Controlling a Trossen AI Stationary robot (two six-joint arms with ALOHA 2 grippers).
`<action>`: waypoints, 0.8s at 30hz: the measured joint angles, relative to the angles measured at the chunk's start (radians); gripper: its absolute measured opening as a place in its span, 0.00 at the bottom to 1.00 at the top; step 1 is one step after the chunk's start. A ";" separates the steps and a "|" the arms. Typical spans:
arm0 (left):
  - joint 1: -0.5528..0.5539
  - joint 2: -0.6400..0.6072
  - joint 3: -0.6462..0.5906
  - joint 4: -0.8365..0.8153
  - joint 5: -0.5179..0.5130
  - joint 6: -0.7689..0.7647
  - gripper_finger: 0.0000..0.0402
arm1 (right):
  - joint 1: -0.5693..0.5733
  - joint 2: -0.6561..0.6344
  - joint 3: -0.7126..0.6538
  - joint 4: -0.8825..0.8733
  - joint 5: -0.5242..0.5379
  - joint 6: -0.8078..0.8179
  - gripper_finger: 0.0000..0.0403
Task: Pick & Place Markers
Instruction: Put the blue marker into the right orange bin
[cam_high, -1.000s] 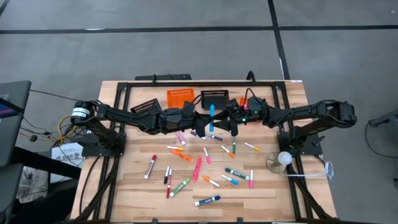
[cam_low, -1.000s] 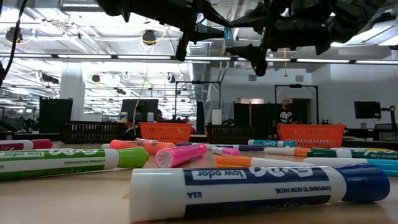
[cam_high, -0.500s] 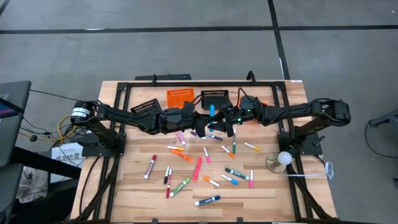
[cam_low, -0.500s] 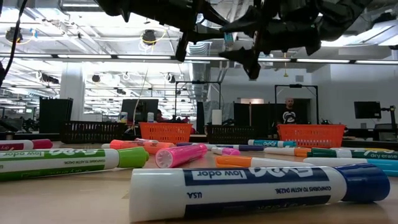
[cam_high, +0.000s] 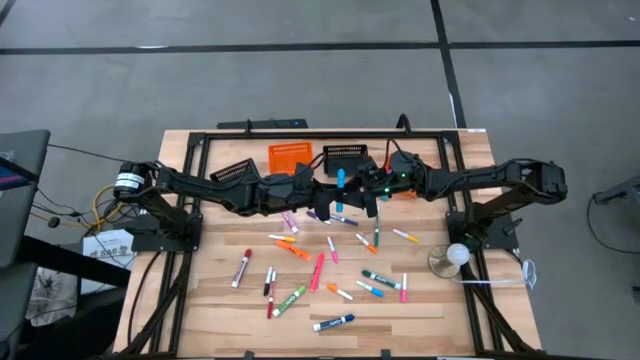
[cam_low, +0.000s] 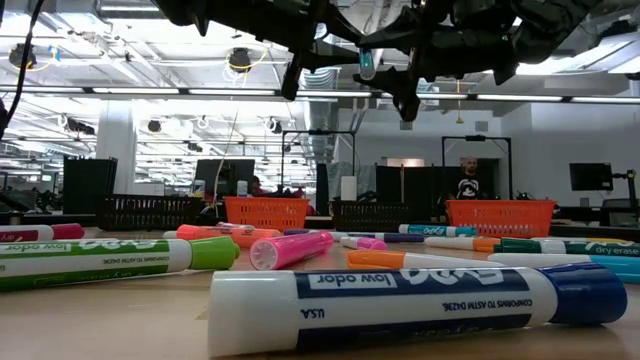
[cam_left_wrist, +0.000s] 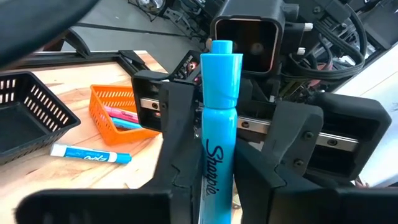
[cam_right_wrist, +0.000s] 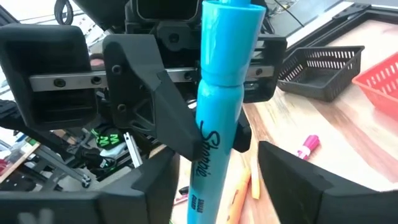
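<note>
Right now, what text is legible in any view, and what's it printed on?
"Sharpie": light blue marker held upright between the two grippers, both wrist views.
"EXPO low odor", "USA", "CONFORMS TO ASTM D4236": blue-capped marker nearest the low camera; the logo is upside down and cut off.
"dry erase": green marker at right, low view.
Partial "EXPO" on green-capped marker, left.
Print on the other markers: too small to read.

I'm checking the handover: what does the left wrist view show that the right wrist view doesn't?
Left wrist only: pink markers inside an orange basket, and a blue-capped marker lying beside it. Right wrist only: a pink marker and an orange marker on the table. Both: the blue Sharpie upright in the left hand, the right hand open around it, and a black basket.
</note>
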 joint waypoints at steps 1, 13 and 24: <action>0.000 0.000 0.000 0.000 0.000 0.000 0.18 | 0.000 0.000 0.000 0.000 0.000 0.000 0.47; 0.000 0.000 -0.001 -0.004 -0.003 0.008 0.19 | -0.002 0.000 0.000 0.000 -0.017 -0.001 0.13; 0.000 0.000 -0.001 -0.004 0.001 -0.003 0.22 | -0.012 0.000 0.000 -0.016 -0.027 -0.003 0.13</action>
